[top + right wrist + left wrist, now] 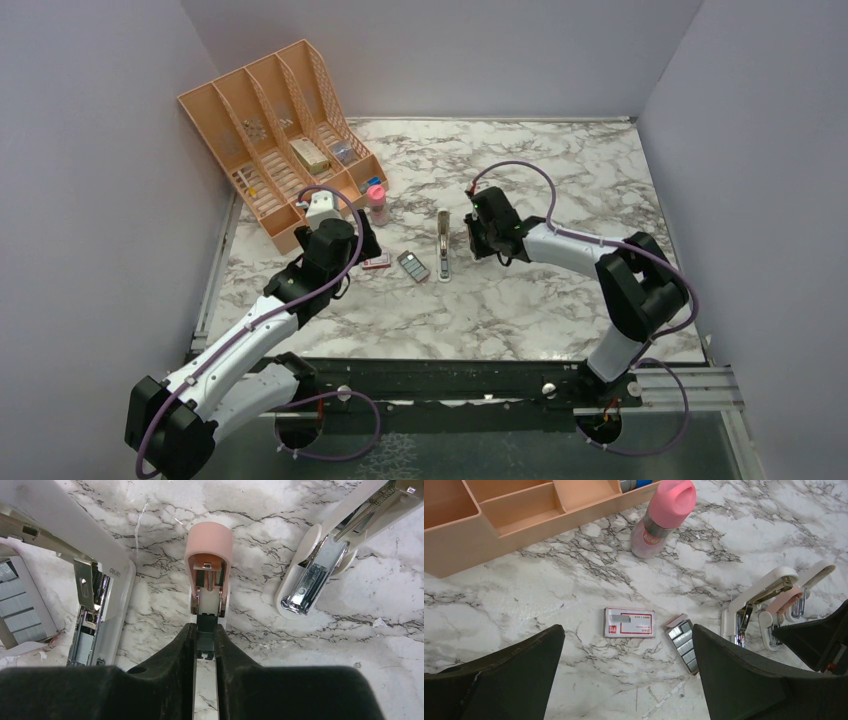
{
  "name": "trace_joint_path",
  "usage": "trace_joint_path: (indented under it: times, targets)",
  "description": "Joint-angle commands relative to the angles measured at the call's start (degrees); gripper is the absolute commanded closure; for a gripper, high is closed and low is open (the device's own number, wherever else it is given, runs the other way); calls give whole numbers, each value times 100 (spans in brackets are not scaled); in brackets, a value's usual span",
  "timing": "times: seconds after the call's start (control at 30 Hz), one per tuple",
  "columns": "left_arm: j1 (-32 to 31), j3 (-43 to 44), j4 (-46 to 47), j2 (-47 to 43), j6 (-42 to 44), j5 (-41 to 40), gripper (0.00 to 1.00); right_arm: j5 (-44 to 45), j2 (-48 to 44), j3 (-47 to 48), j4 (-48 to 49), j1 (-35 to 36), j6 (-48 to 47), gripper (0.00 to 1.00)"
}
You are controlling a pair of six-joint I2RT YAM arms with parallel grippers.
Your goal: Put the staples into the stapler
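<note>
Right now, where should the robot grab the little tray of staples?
Probably from straight above, pinching the tray across its two long edges near the middle: it lies flat on the table and is narrowest that way.

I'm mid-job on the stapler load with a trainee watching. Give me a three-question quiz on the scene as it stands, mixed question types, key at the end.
1. True or false: the left gripper stands wide open and holds nothing.
2. Pick one. The tray of staples lies: A) left of the red-and-white sleeve; B) between the sleeve and the stapler; C) on top of the stapler.
3. Short answer: which gripper is at the stapler's pink-tipped part?

Key: 1 true. 2 B. 3 the right gripper.
</note>
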Motion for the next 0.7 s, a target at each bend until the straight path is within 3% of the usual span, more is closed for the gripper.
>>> trace_joint_path:
  times: [0.0, 0.67]
  targets:
    - [33, 13, 98, -47, 16, 72, 1, -103, -107, -196, -262, -41, 56, 79]
    - [25, 53, 94, -107, 14, 81, 1, -144, -590, 549, -532, -39, 202, 55]
